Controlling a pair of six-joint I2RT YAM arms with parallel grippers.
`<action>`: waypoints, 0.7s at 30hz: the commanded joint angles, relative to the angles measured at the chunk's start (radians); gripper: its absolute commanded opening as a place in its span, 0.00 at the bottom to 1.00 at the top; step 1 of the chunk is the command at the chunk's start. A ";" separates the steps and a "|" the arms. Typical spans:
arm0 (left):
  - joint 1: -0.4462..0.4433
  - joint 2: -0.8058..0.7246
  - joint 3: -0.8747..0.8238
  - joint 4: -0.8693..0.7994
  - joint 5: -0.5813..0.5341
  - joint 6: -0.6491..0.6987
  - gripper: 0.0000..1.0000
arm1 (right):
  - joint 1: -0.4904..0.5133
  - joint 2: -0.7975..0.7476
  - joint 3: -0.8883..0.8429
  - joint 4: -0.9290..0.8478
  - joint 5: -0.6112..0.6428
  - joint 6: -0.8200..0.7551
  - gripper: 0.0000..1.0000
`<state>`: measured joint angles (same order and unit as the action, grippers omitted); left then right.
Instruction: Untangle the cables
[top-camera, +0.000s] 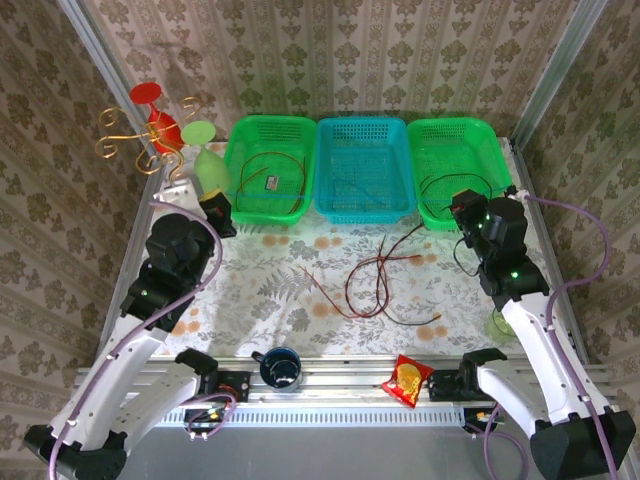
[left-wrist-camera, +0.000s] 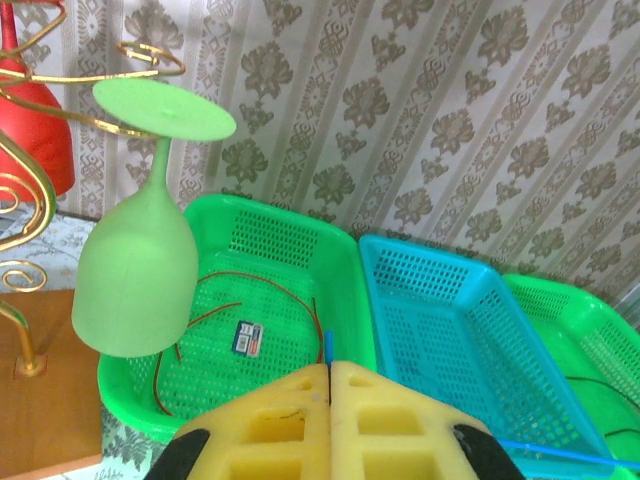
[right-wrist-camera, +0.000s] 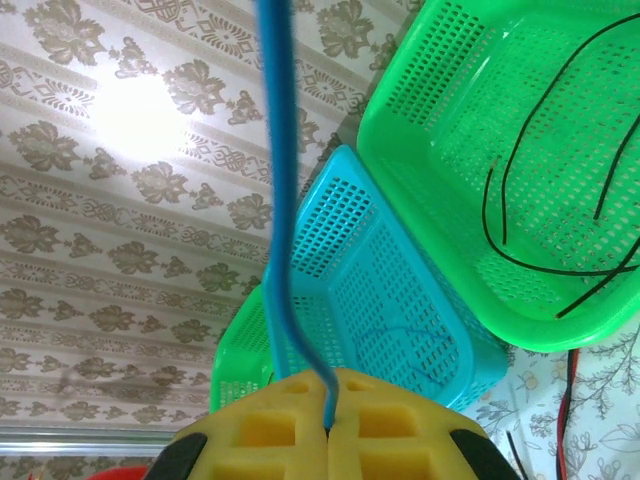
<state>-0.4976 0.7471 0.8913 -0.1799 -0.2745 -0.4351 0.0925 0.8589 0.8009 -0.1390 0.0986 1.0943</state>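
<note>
Both the left fingers (left-wrist-camera: 270, 430) and right fingers (right-wrist-camera: 260, 435) are clenched on 1 blue cable (right-wrist-camera: 278, 200).

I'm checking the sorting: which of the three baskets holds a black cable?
The green basket on the right; a black cable loops in it. The left green basket holds a red cable, and the middle basket is blue.

Three plastic baskets are lined up side by side at the far edge of the flowery surface (top-camera: 270, 280): left green basket (top-camera: 268, 121), blue basket (top-camera: 362, 122), right green basket (top-camera: 452, 123). A small card (left-wrist-camera: 246, 337) is seen lying in the left one. At far left, a red glass (top-camera: 152, 105) and a green glass (top-camera: 207, 165) are hung upside down on a gold wire rack (top-camera: 120, 135). A blue mug (top-camera: 280, 367) and a red snack packet (top-camera: 408, 380) are parked at the near edge.
</note>
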 joint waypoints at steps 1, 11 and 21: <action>0.032 -0.004 0.005 -0.031 -0.022 -0.003 0.00 | -0.033 -0.018 0.006 -0.027 0.046 -0.028 0.00; 0.087 -0.005 -0.018 -0.040 0.020 -0.024 0.00 | -0.110 -0.057 -0.019 -0.053 0.048 -0.022 0.00; -0.055 0.145 0.016 0.129 0.301 0.116 0.20 | -0.116 0.061 0.122 0.026 -0.277 -0.033 0.00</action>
<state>-0.4892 0.8478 0.8772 -0.1410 -0.1051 -0.4305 -0.0219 0.9104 0.8421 -0.1566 -0.0570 1.0760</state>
